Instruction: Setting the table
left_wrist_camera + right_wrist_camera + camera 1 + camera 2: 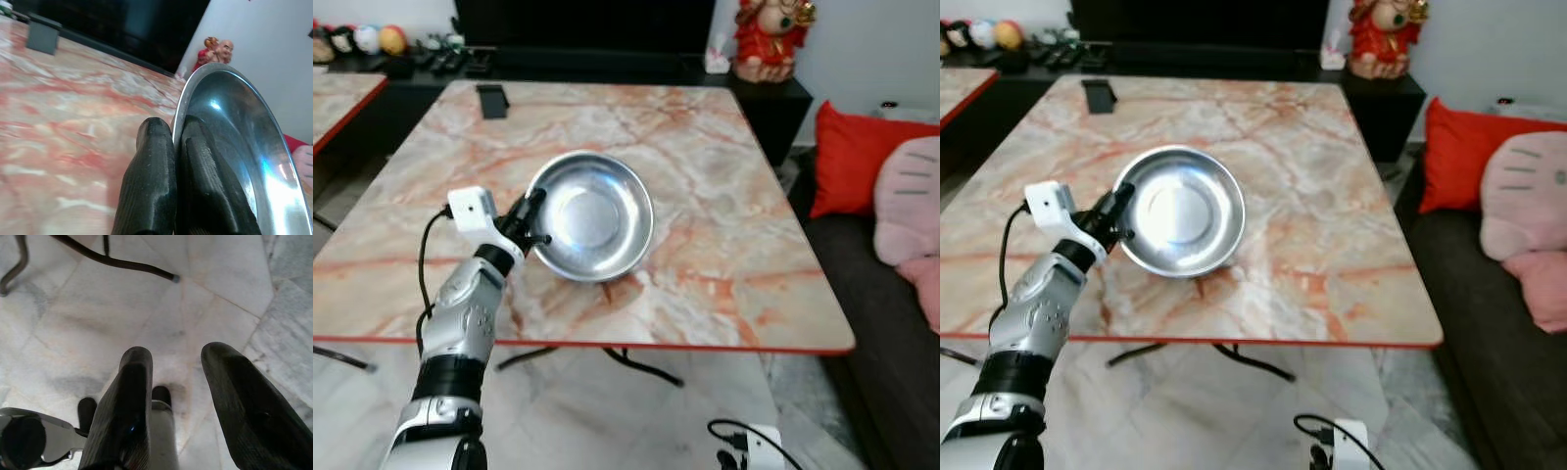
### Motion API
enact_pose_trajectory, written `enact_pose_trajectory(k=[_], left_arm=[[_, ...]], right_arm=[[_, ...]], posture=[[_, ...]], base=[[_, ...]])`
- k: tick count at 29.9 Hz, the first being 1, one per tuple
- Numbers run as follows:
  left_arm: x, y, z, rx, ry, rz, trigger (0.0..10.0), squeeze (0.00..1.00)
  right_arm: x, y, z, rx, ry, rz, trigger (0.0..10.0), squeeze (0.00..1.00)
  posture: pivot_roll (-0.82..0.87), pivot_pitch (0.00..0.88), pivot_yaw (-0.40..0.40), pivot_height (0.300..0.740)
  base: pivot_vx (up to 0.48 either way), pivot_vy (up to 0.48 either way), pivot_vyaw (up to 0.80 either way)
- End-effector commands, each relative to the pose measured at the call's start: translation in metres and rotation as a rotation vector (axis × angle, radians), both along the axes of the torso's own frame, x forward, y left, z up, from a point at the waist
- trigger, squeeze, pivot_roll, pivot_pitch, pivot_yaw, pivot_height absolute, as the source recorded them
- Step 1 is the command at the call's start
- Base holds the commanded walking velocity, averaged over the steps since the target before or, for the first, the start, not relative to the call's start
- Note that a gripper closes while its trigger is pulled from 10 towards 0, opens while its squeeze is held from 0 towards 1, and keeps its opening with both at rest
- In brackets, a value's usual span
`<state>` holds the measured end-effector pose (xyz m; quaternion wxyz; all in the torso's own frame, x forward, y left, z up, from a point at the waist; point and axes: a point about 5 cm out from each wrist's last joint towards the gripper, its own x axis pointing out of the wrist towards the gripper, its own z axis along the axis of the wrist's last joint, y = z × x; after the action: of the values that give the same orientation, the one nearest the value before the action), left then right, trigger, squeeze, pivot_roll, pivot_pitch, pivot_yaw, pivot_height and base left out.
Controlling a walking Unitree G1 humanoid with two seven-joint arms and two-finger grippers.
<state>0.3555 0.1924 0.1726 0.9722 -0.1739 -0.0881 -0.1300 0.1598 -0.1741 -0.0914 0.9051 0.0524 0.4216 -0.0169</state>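
Note:
A shiny steel bowl is held above the marble table, tilted up on its left side. My left gripper is shut on the bowl's left rim. In the left wrist view its two black fingers pinch the rim of the bowl, one inside and one outside. My right gripper hangs open over the floor with nothing between its fingers.
A small black object lies at the table's far left. A red figurine stands on the dark cabinet behind. A sofa with a red cushion and a pink plush is on the right. The table's black leg runs across the floor.

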Motion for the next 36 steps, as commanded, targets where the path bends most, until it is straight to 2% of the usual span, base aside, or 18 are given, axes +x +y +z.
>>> enact_pose_trajectory(k=[1,14,23,36], left_arm=[[0.0015,-0.0051,0.0042,-0.003,-0.017,-0.011,10.0,0.00],[0.0017,-0.0131,0.0031,0.010,-0.013,-0.009,10.0,0.00],[0.0013,-0.0095,0.0013,0.015,-0.006,0.004,10.0,0.00],[0.0021,-0.0045,0.0010,0.027,0.002,0.018,10.0,0.00]], right_arm=[[-0.0035,-0.0025,-0.0013,-0.004,0.012,-0.008,10.0,0.00],[-0.0034,-0.0019,-0.0013,-0.001,0.012,-0.007,10.0,0.00],[-0.0032,-0.0017,-0.0013,0.000,0.011,-0.004,10.0,0.00],[-0.0034,-0.0020,-0.0013,0.001,0.013,-0.001,10.0,0.00]], posture=[[0.08,0.000,-0.030,0.740],[0.08,0.000,-0.030,0.740],[0.08,0.000,-0.030,0.740],[0.08,0.000,-0.033,0.740]], base=[[0.000,0.000,0.00],[0.000,0.000,0.00],[0.000,-0.368,0.00],[0.000,0.000,0.00]])
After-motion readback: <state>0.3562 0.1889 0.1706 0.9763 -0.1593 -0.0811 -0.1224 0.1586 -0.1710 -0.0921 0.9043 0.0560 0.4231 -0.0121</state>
